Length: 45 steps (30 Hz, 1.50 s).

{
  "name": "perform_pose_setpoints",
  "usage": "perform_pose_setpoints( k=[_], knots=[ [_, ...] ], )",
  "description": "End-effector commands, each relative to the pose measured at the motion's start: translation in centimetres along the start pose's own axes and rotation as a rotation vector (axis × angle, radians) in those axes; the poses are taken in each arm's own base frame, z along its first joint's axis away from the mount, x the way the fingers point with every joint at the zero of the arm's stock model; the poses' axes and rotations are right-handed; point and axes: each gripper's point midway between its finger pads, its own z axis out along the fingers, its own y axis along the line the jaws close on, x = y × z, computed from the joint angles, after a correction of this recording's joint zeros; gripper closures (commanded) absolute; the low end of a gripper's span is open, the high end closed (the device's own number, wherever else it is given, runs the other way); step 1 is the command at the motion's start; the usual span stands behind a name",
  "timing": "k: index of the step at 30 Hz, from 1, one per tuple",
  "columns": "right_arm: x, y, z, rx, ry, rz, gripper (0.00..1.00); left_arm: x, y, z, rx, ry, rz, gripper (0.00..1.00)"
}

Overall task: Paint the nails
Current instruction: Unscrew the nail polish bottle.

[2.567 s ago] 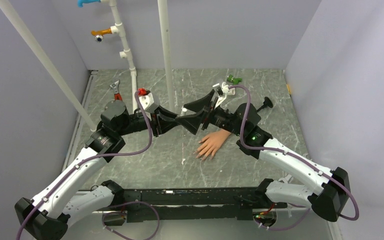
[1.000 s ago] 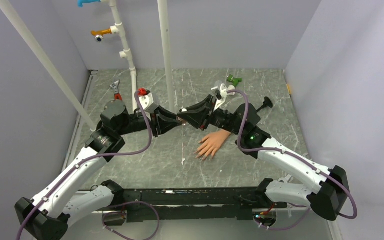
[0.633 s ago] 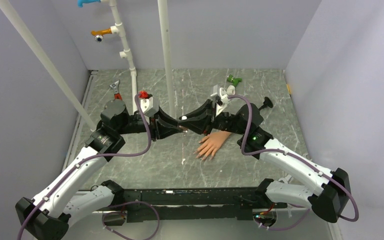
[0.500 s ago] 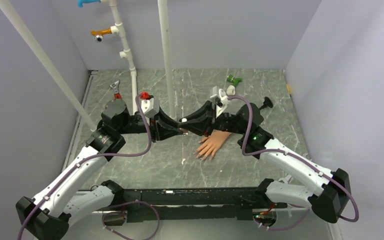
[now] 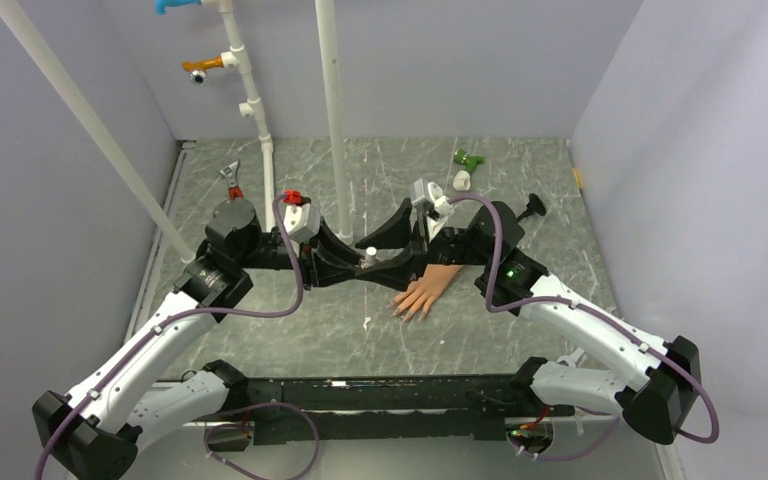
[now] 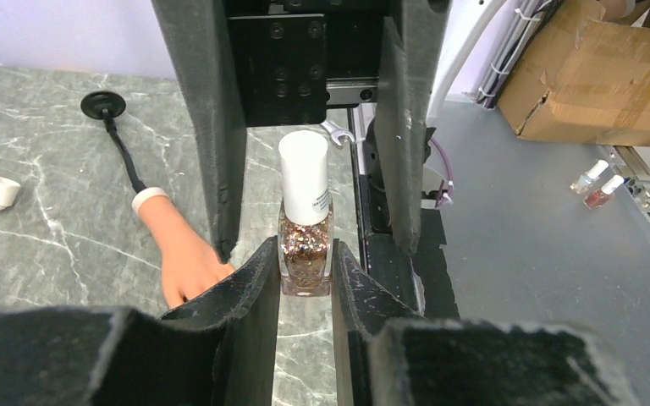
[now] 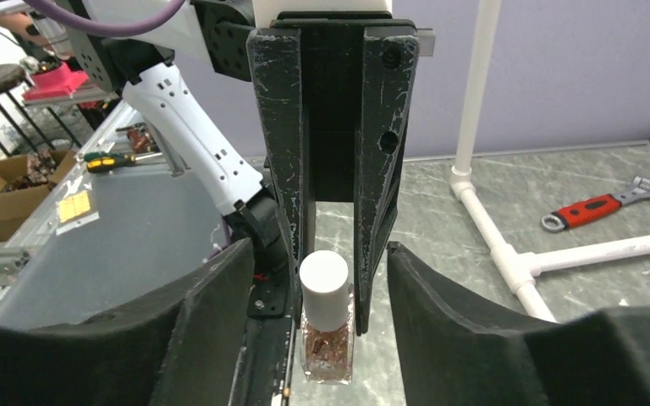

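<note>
A small bottle of glittery brown polish [image 6: 305,245] with a white cap [image 6: 303,176] stands upright between my left gripper's [image 6: 303,254] jaws, which are shut on its glass body. It also shows in the top view [image 5: 368,258] and the right wrist view [image 7: 327,331]. My right gripper [image 7: 320,250] is open, its fingers [image 6: 212,127] wide on either side of the cap and not touching it. The peach mannequin hand [image 5: 423,290] lies flat just right of the bottle, and shows in the left wrist view [image 6: 178,254]. Its nails are too small to make out.
White PVC pipes [image 5: 335,110] stand behind the grippers. A red-handled wrench [image 5: 230,180] lies at the back left. A green piece [image 5: 470,158], a white lump [image 5: 462,180] and a black knob [image 5: 532,207] lie at the back right.
My right gripper's jaws, narrow around the bottle's cap half a second ago, have spread wide. Both wrists have shifted slightly nearer. The cap stays on the bottle.
</note>
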Motion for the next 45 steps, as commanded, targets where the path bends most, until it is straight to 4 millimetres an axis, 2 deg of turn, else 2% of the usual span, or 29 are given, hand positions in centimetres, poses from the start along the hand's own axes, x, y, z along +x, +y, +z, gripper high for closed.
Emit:
perform_pose_setpoints(
  k=[1,3,6,8,11,15,21,24,28,33,45],
  knots=[
    [-1.6,0.5,0.1,-0.012,-0.021,-0.043,0.30,-1.7,-0.1,0.1,0.005,-0.032,0.072,1.00],
    [-1.8,0.2,-0.1,0.021,-0.030,-0.047,0.22,-1.7,0.3,0.1,-0.021,-0.032,0.069,1.00],
    [-2.1,-0.6,-0.5,0.088,-0.061,-0.046,0.17,-1.8,0.9,0.0,-0.059,-0.035,0.071,1.00],
    [-2.5,-1.1,-0.9,0.138,-0.098,-0.041,0.17,-1.8,1.3,0.0,-0.082,-0.037,0.072,1.00],
    [-3.3,-2.1,-1.3,0.210,-0.146,-0.038,0.16,-1.8,3.0,-0.4,-0.190,-0.038,0.066,1.00],
    [-3.4,-4.7,-1.5,0.349,-0.134,0.002,0.17,-1.7,5.3,-1.1,-0.331,-0.037,0.057,1.00],
    [-3.6,-7.4,-2.3,0.506,-0.208,0.096,0.17,-1.8,6.6,-1.9,-0.430,-0.052,0.060,1.00],
    [-3.5,-8.5,-1.9,0.549,-0.190,0.151,0.20,-1.6,7.3,-2.0,-0.457,-0.040,0.053,1.00],
    [-3.7,-9.0,-1.4,0.575,-0.183,0.166,0.25,-1.5,7.6,-2.1,-0.479,-0.042,0.046,1.00],
    [-3.5,-9.6,-1.6,0.626,-0.193,0.167,0.26,-1.5,8.4,-2.4,-0.523,-0.041,0.042,1.00],
    [-3.7,-9.4,-0.1,0.603,-0.190,0.159,0.37,-1.4,8.6,-2.3,-0.524,-0.037,0.036,1.00]
  ],
)
